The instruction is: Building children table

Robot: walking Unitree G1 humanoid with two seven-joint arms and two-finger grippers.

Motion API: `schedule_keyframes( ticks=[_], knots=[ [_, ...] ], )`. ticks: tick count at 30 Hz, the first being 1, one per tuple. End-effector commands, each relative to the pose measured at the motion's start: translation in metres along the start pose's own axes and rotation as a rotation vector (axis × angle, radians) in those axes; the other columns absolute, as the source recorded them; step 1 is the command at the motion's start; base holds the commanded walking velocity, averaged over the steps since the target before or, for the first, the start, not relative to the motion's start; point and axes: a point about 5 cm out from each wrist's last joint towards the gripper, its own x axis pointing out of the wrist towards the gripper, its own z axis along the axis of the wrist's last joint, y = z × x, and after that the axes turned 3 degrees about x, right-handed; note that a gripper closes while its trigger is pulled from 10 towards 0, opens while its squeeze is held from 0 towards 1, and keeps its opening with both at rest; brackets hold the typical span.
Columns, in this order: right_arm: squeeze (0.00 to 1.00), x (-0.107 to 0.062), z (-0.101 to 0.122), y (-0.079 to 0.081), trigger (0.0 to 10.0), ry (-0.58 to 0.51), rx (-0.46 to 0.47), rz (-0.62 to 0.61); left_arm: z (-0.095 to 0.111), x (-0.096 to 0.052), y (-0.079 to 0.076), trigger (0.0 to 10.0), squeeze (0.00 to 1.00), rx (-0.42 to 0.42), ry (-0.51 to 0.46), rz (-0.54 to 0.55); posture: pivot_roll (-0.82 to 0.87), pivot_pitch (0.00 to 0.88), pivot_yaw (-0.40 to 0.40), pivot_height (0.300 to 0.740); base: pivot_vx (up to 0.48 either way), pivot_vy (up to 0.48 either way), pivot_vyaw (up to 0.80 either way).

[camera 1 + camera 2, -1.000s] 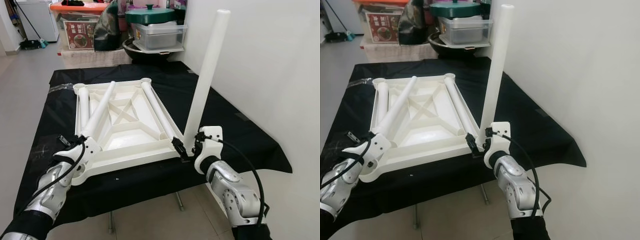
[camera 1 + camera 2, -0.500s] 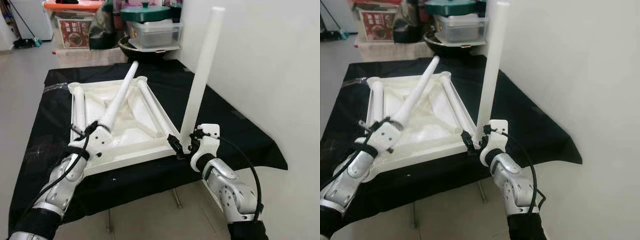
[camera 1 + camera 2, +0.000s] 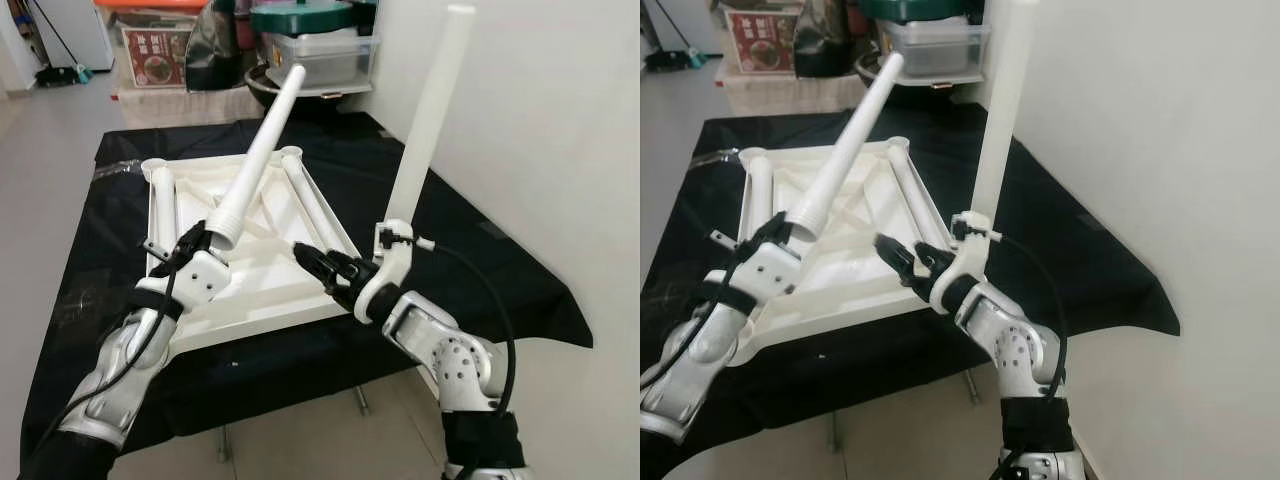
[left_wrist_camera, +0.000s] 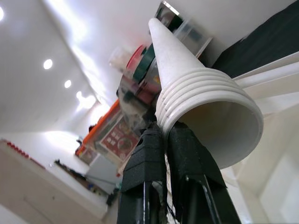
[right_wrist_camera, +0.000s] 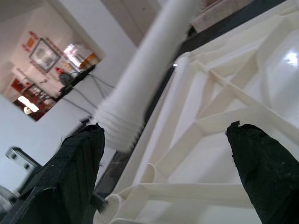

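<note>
Upright leg base hidden behind right end effector.

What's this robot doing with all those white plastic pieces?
It is putting together a small table. The white tabletop lies upside down on a black cloth. One leg already stands upright at its near right corner. The left gripper holds a second leg by its ridged end, tilted up off the tabletop. The right gripper, jaws open, hovers over the tabletop's near edge.

No lettering can be read; the red printed box far beyond the fingers bears marks too small to tell.
</note>
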Motion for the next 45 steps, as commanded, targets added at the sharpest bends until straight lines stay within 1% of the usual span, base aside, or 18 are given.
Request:
schedule_keyframes(
  ticks=[1, 4, 5, 7, 11, 13, 16, 19, 24, 26, 30, 31, 33, 41, 42, 43, 44, 45],
  knots=[
    [0.00, 0.000, 0.002, 0.004, 10.0, 0.012, 0.017, 0.039, 0.012, -0.002, -0.003, 10.0, 0.00, 0.007, -0.068, 0.001, 0.08, 0.000, -0.097, 0.740, 0.000, 0.000, 0.00],
    [0.00, 0.004, 0.008, 0.000, 10.0, 0.027, 0.039, 0.044, 0.025, -0.010, -0.012, 10.0, 0.00, 0.016, -0.143, -0.028, 0.09, 0.000, -0.105, 0.740, 0.000, 0.000, 0.00],
    [0.00, 0.004, 0.008, 0.000, 10.0, 0.027, 0.039, 0.044, 0.025, -0.010, -0.012, 10.0, 0.00, 0.016, -0.143, -0.028, 0.09, 0.000, -0.105, 0.740, 0.000, 0.000, 0.00],
    [0.00, 0.010, 0.018, -0.004, 10.0, 0.042, 0.068, 0.056, 0.036, -0.018, -0.020, 10.0, 0.00, 0.009, -0.206, -0.062, 0.09, 0.000, -0.110, 0.740, 0.000, 0.000, 0.00],
    [0.00, 0.017, 0.026, -0.006, 10.0, 0.078, 0.090, 0.089, 0.043, -0.023, -0.025, 10.0, 0.00, 0.018, -0.253, -0.072, 0.11, 0.000, -0.122, 0.740, 0.000, 0.000, 0.00],
    [0.00, 0.018, 0.026, -0.008, 10.0, 0.088, 0.089, 0.086, 0.044, -0.022, -0.025, 10.0, 0.00, 0.022, -0.258, -0.066, 0.11, 0.000, -0.122, 0.740, 0.000, 0.000, 0.00],
    [0.00, 0.025, 0.020, -0.019, 10.0, 0.128, 0.100, 0.041, 0.047, -0.023, -0.027, 10.0, 0.00, 0.041, -0.287, -0.075, 0.11, 0.000, -0.125, 0.740, 0.000, 0.000, 0.00],
    [0.00, 0.030, 0.017, -0.023, 10.0, 0.146, 0.119, 0.019, 0.048, -0.024, -0.027, 10.0, 0.00, 0.046, -0.303, -0.068, 0.11, 0.000, -0.125, 0.740, 0.000, 0.000, 0.00],
    [0.00, 0.037, 0.017, -0.028, 10.0, 0.150, 0.151, -0.007, 0.052, -0.027, -0.029, 10.0, 0.00, 0.047, -0.323, -0.069, 0.11, 0.000, -0.126, 0.740, 0.000, 0.000, 0.00],
    [0.00, 0.045, 0.022, -0.032, 10.0, 0.131, 0.181, -0.039, 0.052, -0.032, -0.034, 10.0, 0.00, 0.048, -0.338, -0.094, 0.11, 0.000, -0.127, 0.740, 0.000, 0.000, 0.00],
    [0.00, 0.051, 0.029, -0.033, 10.0, 0.109, 0.196, -0.052, 0.051, -0.036, -0.037, 10.0, 0.00, 0.053, -0.342, -0.105, 0.11, 0.000, -0.129, 0.740, 0.000, 0.000, 0.00],
    [0.00, 0.058, 0.038, -0.029, 10.0, 0.077, 0.221, -0.047, 0.048, -0.039, -0.037, 10.0, 0.00, 0.062, -0.341, -0.109, 0.11, 0.000, -0.130, 0.740, 0.000, 0.000, 0.00],
    [0.00, 0.062, 0.043, -0.025, 10.0, 0.067, 0.229, -0.039, 0.046, -0.040, -0.037, 10.0, 0.00, 0.069, -0.342, -0.109, 0.11, 0.000, -0.131, 0.740, 0.000, 0.000, 0.00],
    [0.00, 0.066, 0.050, -0.026, 10.0, 0.065, 0.224, -0.062, 0.043, -0.046, -0.039, 10.0, 0.00, 0.076, -0.342, -0.129, 0.11, 0.000, -0.135, 0.740, 0.000, 0.000, 0.00],
    [0.00, 0.065, 0.051, -0.028, 3.3, 0.061, 0.226, -0.065, 0.043, -0.047, -0.040, 10.0, 0.00, 0.078, -0.340, -0.134, 0.11, 0.000, -0.135, 0.740, 0.000, 0.000, 0.00],
    [0.00, 0.065, 0.051, -0.028, 3.3, 0.061, 0.226, -0.065, 0.043, -0.047, -0.040, 10.0, 0.00, 0.078, -0.340, -0.134, 0.11, 0.000, -0.135, 0.740, 0.000, 0.000, 0.00],
    [0.00, 0.064, 0.051, -0.028, 0.0, 0.072, 0.216, -0.059, 0.042, -0.048, -0.041, 10.0, 0.00, 0.079, -0.339, -0.136, 0.10, 0.000, -0.135, 0.740, 0.000, 0.000, 0.00],
    [0.00, 0.064, 0.051, -0.028, 0.0, 0.080, 0.210, -0.054, 0.041, -0.048, -0.041, 10.0, 0.00, 0.080, -0.339, -0.137, 0.10, 0.000, -0.135, 0.740, 0.000, 0.000, 0.00]
  ],
)
